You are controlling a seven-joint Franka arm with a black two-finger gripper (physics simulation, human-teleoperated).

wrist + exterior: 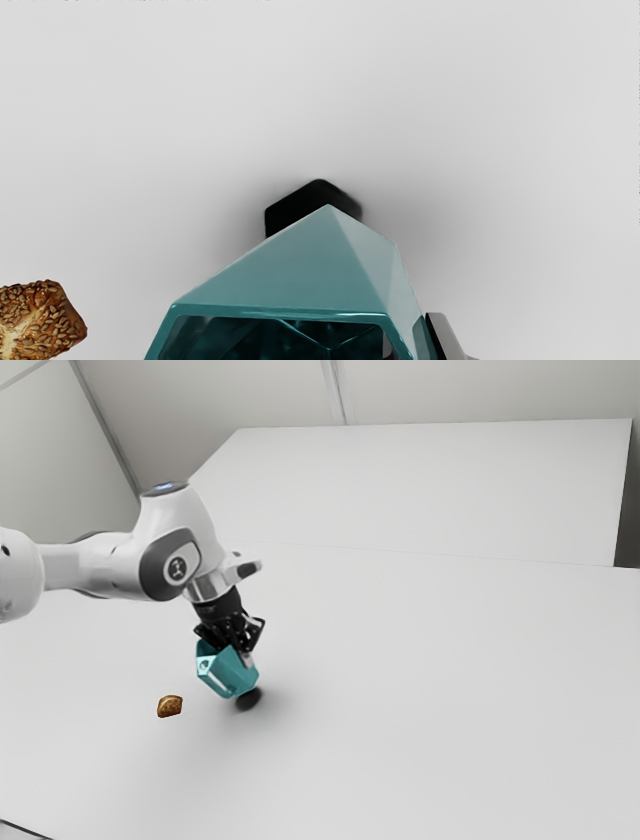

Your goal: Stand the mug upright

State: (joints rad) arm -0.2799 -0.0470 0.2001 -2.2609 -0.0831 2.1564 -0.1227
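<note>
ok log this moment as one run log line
gripper: shut on mug wall | mug: tilted, above table | bread: on table | upright: not yet

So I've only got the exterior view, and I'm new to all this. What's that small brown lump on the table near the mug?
Observer: From the wrist view, it's a seed-crusted bread roll, with a pale split in its crust.

Operator: Huh, a snack! And what shape is the rim of the teal mug? The robot's gripper is in my way.

Observer: Angular: the wrist view looks into the opening, and the rim has straight edges meeting at corners.

Operator: So how is it being held?

Observer: It looks pinched by its wall: one finger lies against the outside, and a grey sliver inside the opening is probably the other.
</note>
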